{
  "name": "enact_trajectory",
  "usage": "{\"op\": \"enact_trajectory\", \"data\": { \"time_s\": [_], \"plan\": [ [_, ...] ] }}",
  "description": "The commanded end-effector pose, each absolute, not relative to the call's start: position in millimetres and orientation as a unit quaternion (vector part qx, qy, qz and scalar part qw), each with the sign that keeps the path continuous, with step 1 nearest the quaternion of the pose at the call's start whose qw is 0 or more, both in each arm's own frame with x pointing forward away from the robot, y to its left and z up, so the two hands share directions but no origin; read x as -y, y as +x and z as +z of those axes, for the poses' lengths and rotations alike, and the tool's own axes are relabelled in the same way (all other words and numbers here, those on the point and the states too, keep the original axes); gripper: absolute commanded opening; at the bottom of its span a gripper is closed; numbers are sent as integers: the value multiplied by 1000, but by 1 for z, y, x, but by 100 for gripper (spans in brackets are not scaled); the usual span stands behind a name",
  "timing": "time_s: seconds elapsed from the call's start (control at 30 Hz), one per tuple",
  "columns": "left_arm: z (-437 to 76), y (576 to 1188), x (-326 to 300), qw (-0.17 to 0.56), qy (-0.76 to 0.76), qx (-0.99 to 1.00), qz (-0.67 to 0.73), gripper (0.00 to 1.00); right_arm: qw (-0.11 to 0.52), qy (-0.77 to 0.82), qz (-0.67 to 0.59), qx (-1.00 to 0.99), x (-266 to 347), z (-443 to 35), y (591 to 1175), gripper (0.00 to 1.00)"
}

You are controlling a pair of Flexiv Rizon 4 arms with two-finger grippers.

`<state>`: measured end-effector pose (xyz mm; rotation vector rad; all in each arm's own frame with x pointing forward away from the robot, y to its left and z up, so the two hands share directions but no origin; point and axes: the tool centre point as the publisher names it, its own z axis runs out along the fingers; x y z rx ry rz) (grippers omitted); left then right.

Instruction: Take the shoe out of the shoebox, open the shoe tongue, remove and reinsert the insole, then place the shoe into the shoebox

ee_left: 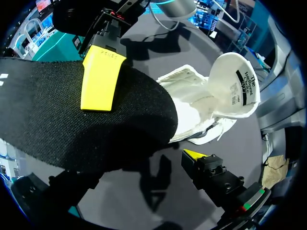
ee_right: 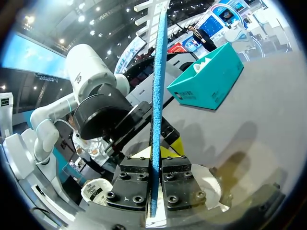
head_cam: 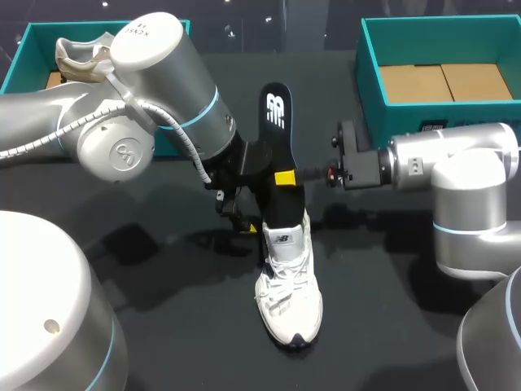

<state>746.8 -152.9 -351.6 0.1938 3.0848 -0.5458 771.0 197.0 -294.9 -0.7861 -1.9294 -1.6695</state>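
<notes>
Right tool: you will find the right gripper (head_cam: pixel 284 177) coming in from the right of the frame to its centre, fingers clamped on the black foam insole (head_cam: pixel 277 130). The right wrist view shows that insole edge-on, pinched between both fingers.
Left tool: the left gripper (head_cam: pixel 234 204) sits just left of centre, beside the shoe's opening. Its fingers stand apart; one yellow fingertip (ee_left: pixel 194 154) shows clear of the insole's edge, with nothing pinched.
Insole: it is held with its broad face toward the head camera, lower end at the shoe's collar and the rest running toward the top centre of the frame, a white logo at the far end. Its underside edge shows blue in the right wrist view.
Shoe: the white lace-up sneaker (head_cam: pixel 287 289) lies on the black table (head_cam: pixel 163 326) at lower centre, outside both boxes, toe toward the bottom edge.
Tongue: the white tongue (ee_left: pixel 235 86) is lifted, its labelled inner face in view.
Boxes: one teal cardboard shoebox (head_cam: pixel 366 73) stands at upper right, its brown floor showing; a second teal box (head_cam: pixel 20 57) at upper left holds a pale shoe (head_cam: pixel 81 55).
</notes>
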Motion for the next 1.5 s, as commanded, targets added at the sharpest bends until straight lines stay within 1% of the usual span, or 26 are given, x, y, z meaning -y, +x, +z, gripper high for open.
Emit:
{"op": "enact_trajectory", "data": {
  "time_s": [0.03,0.2,0.53,0.83,1.1,1.5],
  "plan": [
    [-352,747,154,2,62,-983,-173,100,233,-289,-607,702,-198,-298,768,0],
    [-352,747,154,2,62,-983,-173,100,228,-292,-606,704,-197,-299,766,0],
    [-352,747,154,2,62,-983,-173,100,182,-285,-617,710,-195,-290,765,0],
    [-352,747,154,2,62,-983,-173,100,177,-298,-612,711,-195,-291,765,0],
    [-352,747,154,2,62,-983,-173,100,130,-270,-623,722,-195,-289,759,0],
    [-352,747,154,2,62,-983,-173,100,144,-271,-620,722,-196,-295,763,0]
  ]
}}
